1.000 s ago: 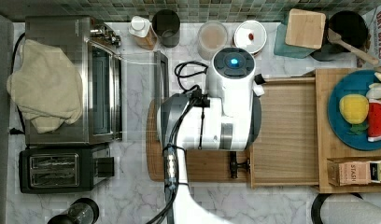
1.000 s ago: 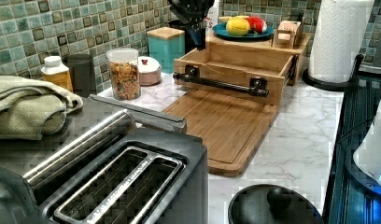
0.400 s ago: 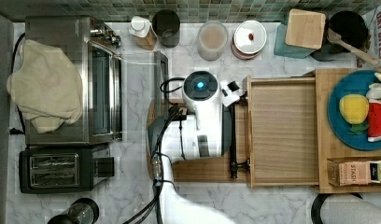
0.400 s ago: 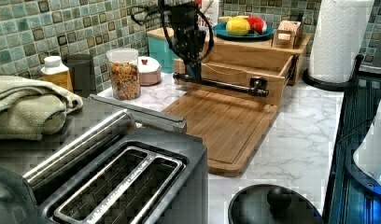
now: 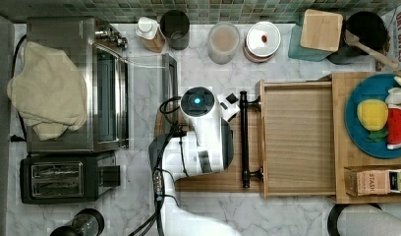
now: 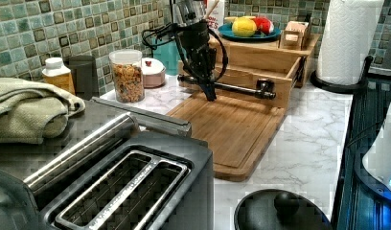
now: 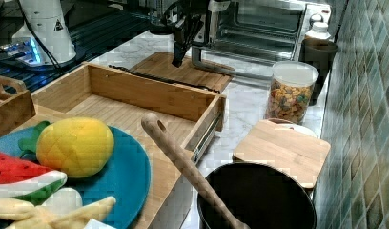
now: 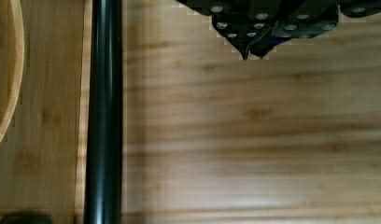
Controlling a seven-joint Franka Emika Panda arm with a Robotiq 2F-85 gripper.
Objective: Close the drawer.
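Drawer of light wood, wide and shallow, stands pulled out over the marble surface, its long black bar handle running top to bottom in the top view and facing the top view's left. Beside that bar the black tool hangs over the darker wooden cutting board, fingers pressed together, gripping nothing. Since 0.4 s ago the arm has moved clearly downward; the drawer looks unmoved.
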